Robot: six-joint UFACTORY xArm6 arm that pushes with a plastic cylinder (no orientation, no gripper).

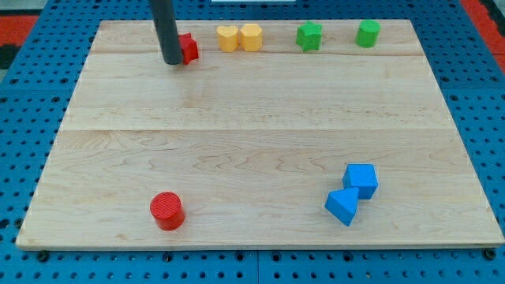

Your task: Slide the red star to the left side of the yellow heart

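Note:
The red star (188, 48) lies near the view's top, left of centre, partly hidden behind my rod. My tip (172, 61) rests on the board touching the star's left side. The yellow heart (227, 38) sits to the right of the star, with a small gap between them. A yellow hexagon-like block (251, 36) touches the heart's right side.
Two green blocks (309, 35) (368, 33) stand along the top edge at the right. A red cylinder (167, 211) lies at the bottom left. A blue cube (361, 181) and a blue triangle (342, 206) touch at the bottom right. The wooden board (252, 134) sits on a blue pegboard.

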